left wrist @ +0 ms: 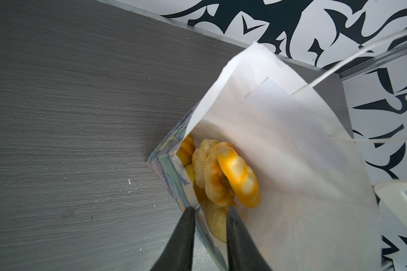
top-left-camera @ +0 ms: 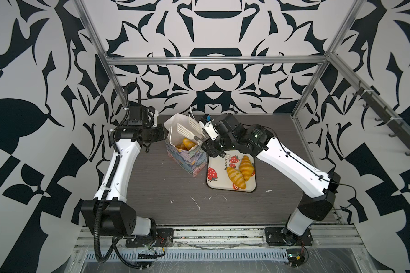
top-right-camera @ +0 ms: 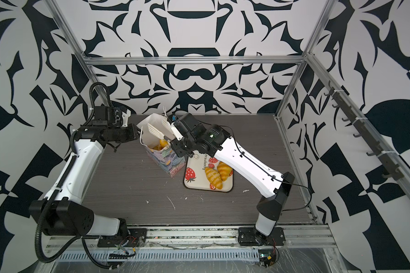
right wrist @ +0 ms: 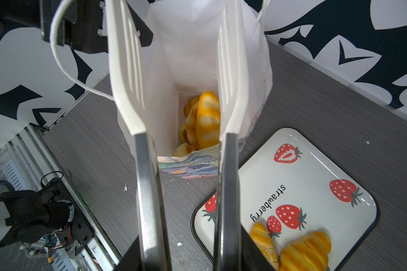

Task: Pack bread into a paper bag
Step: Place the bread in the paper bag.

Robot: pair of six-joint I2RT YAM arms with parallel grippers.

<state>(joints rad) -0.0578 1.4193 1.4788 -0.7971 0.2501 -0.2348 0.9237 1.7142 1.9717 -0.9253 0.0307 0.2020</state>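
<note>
The paper bag (top-left-camera: 185, 158) (top-right-camera: 168, 164) stands open at the table's back middle, floral outside and white inside (left wrist: 280, 140) (right wrist: 188, 58). Several pieces of bread (top-left-camera: 186, 143) (top-right-camera: 161, 143) (left wrist: 230, 173) (right wrist: 205, 119) lie at its bottom. Two croissants (top-left-camera: 236, 177) (top-right-camera: 213, 177) (right wrist: 303, 253) rest on the strawberry tray (top-left-camera: 230, 190) (top-right-camera: 199, 186) (right wrist: 315, 169). My left gripper (top-left-camera: 166, 134) (top-right-camera: 139, 134) (left wrist: 209, 208) is open around the bag's left rim, one finger inside and one outside. My right gripper (top-left-camera: 200, 139) (top-right-camera: 169, 139) (right wrist: 189, 244) grips white tongs (top-left-camera: 187, 128) (top-right-camera: 158, 128) (right wrist: 127, 70), spread empty over the bag's mouth.
The tray lies right beside the bag, under my right arm. White crumbs dot the grey table (top-left-camera: 194, 201) toward the front. A white cord handle (right wrist: 64, 70) loops off the bag's rim near my left gripper. The metal frame and patterned walls close in the back and sides.
</note>
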